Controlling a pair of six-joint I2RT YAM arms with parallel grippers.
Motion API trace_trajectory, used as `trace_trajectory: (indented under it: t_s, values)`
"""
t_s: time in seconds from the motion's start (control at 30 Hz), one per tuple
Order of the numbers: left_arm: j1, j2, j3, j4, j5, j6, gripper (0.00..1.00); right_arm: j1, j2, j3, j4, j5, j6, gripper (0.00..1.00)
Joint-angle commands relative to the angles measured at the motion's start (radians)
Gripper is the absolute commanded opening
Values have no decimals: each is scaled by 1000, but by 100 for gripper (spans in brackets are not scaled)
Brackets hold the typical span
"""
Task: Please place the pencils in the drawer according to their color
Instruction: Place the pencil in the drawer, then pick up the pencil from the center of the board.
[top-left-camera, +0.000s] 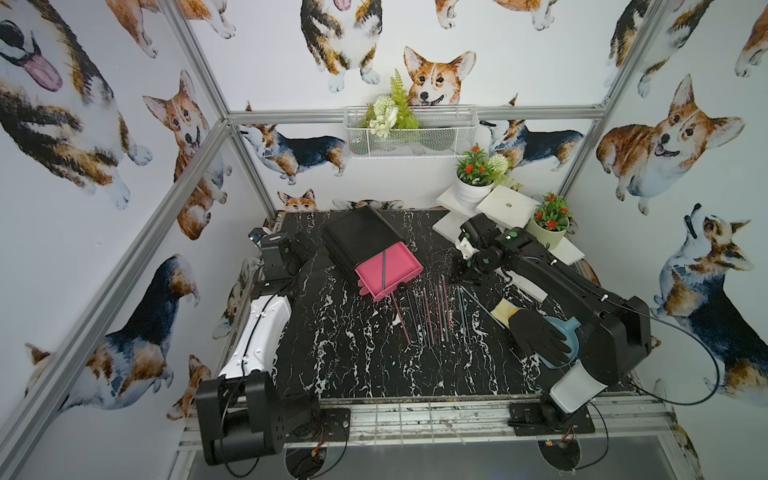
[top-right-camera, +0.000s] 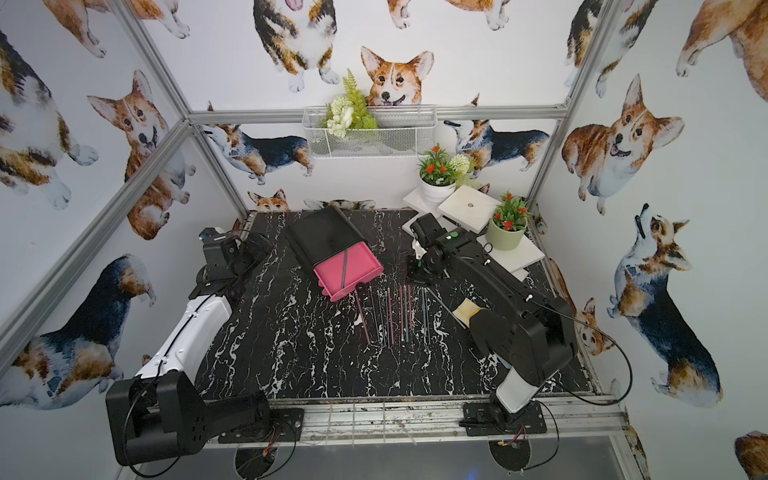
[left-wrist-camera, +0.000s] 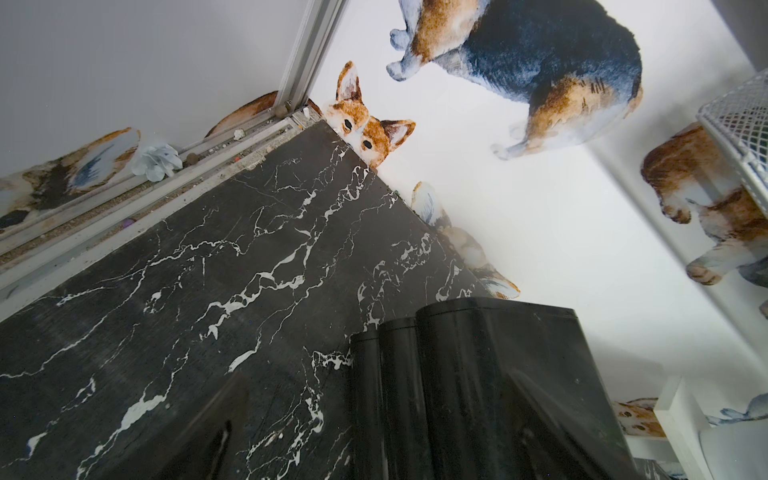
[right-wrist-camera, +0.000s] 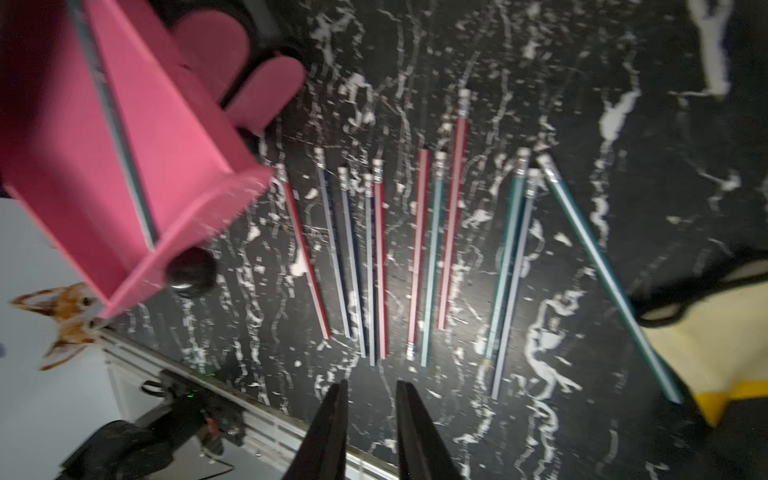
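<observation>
At the far left, the left gripper (top-left-camera: 300, 249) hangs just beside the back of the cabinet (top-left-camera: 353, 237). Its jaws are spread wide and hold nothing, probably parked there so it stays clear of the work. The cabinet is a smooth black box with rounded corners, set at an angle on the black marble-patterned table (top-left-camera: 353, 365). Its top drawer (top-left-camera: 370, 274) is pulled out toward the middle, likely so that it can be loaded from above. The drawer is a shallow pink tray of matte plastic with a round black knob (right-wrist-camera: 191, 270) on its front. One teal pencil (top-left-camera: 385, 270) already lies lengthwise inside it.

Just in front of the drawer, the remaining pencils (right-wrist-camera: 417, 257) lie flat on the table in a loose row. They are thin, straight sticks in pink, teal and dark grey with pale eraser ends, mostly parallel and near one another. The spacing seems to leave little room for a finger between some of them.

The right gripper (right-wrist-camera: 370, 415) hovers low over the far ends of the row, its narrow black jaws a little apart and empty. It looks poised between picks.

Farthest right, one teal pencil slants away from the row toward a black glove (top-left-camera: 536, 332) with a yellow cuff.
</observation>
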Motion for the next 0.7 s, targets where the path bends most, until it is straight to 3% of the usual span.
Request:
trace_trajectory:
  t_s: [0.0,0.27,0.67]
  values:
    - [1,1,-2,20,-4,4,100,-50,-46,-99,-62,122,-139,29]
    - [2,4,-3,24,10,-2,100,-120,-4,-195,-2,175,-223,33]
    - [8,17,-1,30,27,-17,100,-131,179,-124,-21,260,-376,35]
